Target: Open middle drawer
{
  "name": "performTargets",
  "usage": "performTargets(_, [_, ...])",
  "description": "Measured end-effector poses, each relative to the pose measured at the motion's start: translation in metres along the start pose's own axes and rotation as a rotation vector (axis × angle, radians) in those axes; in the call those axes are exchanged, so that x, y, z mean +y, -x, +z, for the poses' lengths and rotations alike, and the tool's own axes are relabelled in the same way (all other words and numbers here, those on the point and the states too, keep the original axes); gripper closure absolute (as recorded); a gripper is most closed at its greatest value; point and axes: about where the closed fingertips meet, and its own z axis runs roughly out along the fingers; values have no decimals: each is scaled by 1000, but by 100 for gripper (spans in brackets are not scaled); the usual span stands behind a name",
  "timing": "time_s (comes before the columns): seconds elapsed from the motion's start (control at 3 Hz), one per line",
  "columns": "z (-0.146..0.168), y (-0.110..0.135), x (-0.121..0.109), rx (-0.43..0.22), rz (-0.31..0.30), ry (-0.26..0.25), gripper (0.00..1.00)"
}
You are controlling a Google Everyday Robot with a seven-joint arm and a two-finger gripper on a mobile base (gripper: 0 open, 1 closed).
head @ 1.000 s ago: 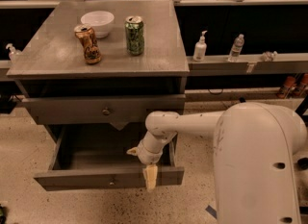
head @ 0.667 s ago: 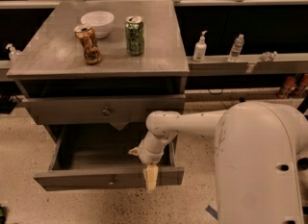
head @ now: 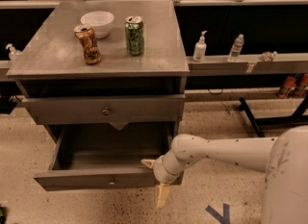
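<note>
The middle drawer (head: 96,180) of the grey cabinet is pulled far out. Its deep grey box is open to view, and a small round knob (head: 111,181) sits at the centre of its front panel. My gripper (head: 155,180) is at the right end of that front panel, at the end of my white arm (head: 216,153) reaching in from the right. It is open. One cream fingertip (head: 147,162) points over the inside of the drawer and the other (head: 161,197) hangs in front of the panel. It holds nothing.
The drawer above (head: 103,110) is nearly shut, with a round knob (head: 106,111). On the cabinet top (head: 159,55) stand a white bowl (head: 97,22), a brown can (head: 88,43) and a green can (head: 134,35). Bottles (head: 199,46) stand on a ledge to the right. The floor is speckled.
My gripper has shifted a little to the right and toward the front, along the drawer's front panel. The drawer stays pulled out about as far as before.
</note>
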Motion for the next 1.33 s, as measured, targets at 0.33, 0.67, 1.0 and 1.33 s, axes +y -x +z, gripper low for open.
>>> performTargets(0.33, [-3, -15, 5, -21, -11, -69, 0])
performTargets(0.67, [-11, -24, -5, 10, -25, -58, 18])
performTargets(1.0, [-12, -14, -9, 55, -60, 26, 41])
performTargets(1.33, [-10, 1, -7, 82, -87, 132, 64])
